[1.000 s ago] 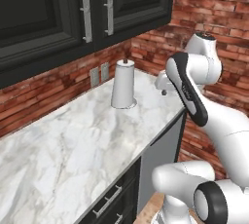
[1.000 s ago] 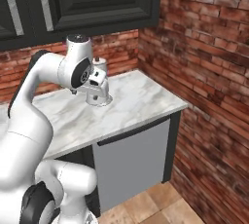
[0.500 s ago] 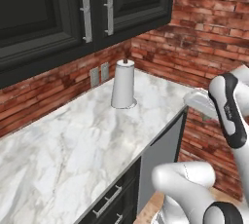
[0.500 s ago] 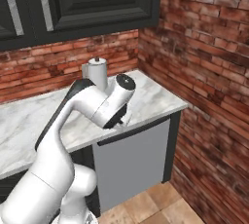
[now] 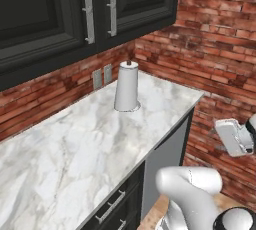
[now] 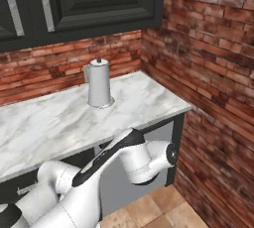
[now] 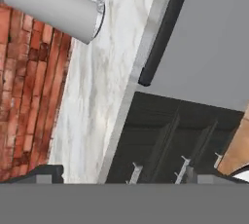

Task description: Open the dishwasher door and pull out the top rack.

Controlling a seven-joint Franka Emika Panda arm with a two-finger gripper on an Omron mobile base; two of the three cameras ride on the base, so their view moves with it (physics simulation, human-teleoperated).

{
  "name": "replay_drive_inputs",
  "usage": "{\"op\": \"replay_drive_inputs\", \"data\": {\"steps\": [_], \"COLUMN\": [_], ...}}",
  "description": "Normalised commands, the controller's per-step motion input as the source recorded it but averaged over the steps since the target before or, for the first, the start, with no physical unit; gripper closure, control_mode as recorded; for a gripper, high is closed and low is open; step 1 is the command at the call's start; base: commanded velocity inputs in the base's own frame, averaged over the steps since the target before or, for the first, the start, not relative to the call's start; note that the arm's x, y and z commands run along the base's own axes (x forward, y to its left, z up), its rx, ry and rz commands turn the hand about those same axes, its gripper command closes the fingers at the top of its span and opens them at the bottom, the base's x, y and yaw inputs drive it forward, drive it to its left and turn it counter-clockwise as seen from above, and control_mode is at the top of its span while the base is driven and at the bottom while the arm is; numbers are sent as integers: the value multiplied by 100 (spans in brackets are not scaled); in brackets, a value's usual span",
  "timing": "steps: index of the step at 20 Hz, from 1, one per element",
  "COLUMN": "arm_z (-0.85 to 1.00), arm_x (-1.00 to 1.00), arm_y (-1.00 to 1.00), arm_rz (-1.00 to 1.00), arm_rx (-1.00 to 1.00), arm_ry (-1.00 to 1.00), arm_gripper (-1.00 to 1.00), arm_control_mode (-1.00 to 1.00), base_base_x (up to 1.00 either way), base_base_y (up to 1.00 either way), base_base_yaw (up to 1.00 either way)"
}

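White arm [image 6: 124,160] bent low, forearm reaching forward below counter height, dark-striped link angled upward to rounded wrist joint. Hand [image 5: 234,136] rolled sideways, seen at right edge of left base view. Finger tips [image 7: 46,173] barely visible; gripper opening impossible to judge.

You'll find nothing to read here — no words, brand names, numbers or signs on any surface. The door [image 5: 170,155] shows you a plain grey face in all three views, with no legible marks along its top edge. The towel roll [image 6: 99,83] is blank, and so is the counter [image 5: 75,144]. The cabinets [image 5: 60,9] above carry only bar handles, no labels. The wall plates [image 5: 102,76] beside the roll are bare — you can make out no lettering on them. The drawers [image 7: 165,145] in the hand view are likewise unmarked.
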Motion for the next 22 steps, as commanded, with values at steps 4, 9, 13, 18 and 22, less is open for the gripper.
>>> {"op": "replay_drive_inputs", "data": {"steps": [4,9,13,18,22], "arm_z": [-80,-47,-29,-30,-16], "arm_x": [45,71,78,64,69], "arm_y": [-24,0,-6,-15,-44], "arm_rz": [-3,0,0,0,1], "arm_rx": [46,43,38,30,15], "arm_ry": [-10,-9,-7,-11,-7], "arm_gripper": [-100,-100,-100,-100,-100], "arm_control_mode": [-100,-100,-100,-100,-100], "base_base_x": [0,0,0,0,0], "base_base_y": [0,0,0,0,0], "base_base_yaw": [0,0,0,0,0]}}
